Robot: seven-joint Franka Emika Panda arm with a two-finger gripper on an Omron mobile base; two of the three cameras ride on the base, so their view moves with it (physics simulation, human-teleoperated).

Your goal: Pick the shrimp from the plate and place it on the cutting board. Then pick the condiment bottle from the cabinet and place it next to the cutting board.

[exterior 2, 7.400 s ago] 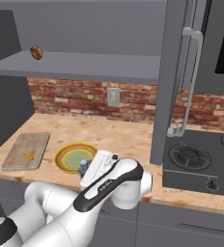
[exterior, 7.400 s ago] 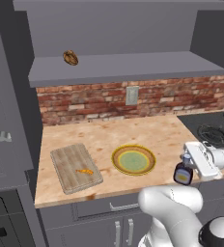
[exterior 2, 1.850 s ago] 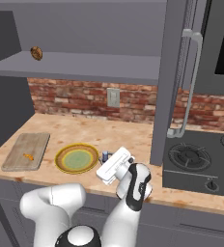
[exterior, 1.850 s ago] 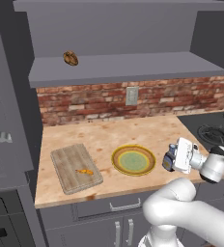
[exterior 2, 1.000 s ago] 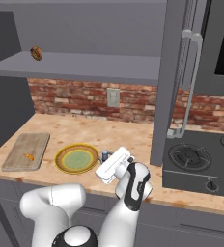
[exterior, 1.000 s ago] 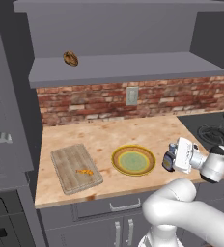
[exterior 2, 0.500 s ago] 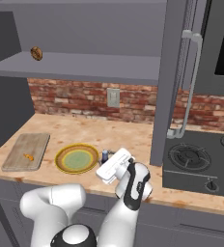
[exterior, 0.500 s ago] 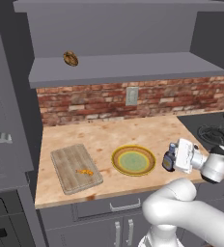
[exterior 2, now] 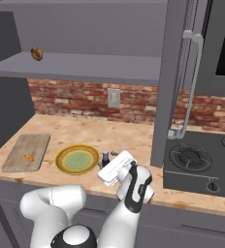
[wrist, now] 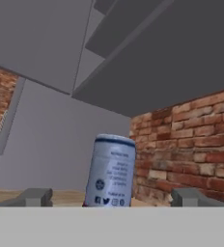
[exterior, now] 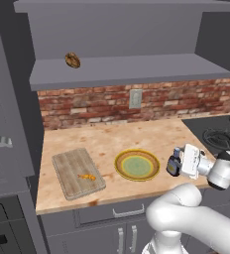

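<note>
In the lower middle of the hand view we see the condiment bottle (wrist: 110, 171) standing between our gripper's (wrist: 111, 197) spread fingertips (wrist: 35, 196), apart from both, so the jaws are released. In the left base view it stands lower right on the counter (exterior: 112, 138), just right of the plate (exterior: 137, 164); the shrimp (exterior: 88, 176) lies on the cutting board (exterior: 77, 172) at lower left.

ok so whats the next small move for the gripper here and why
Probably back the gripper straight off the condiment bottle: its fingers stand wide on either side, the bottle stands upright on the counter right of the plate, and the shrimp already lies on the cutting board.
</note>
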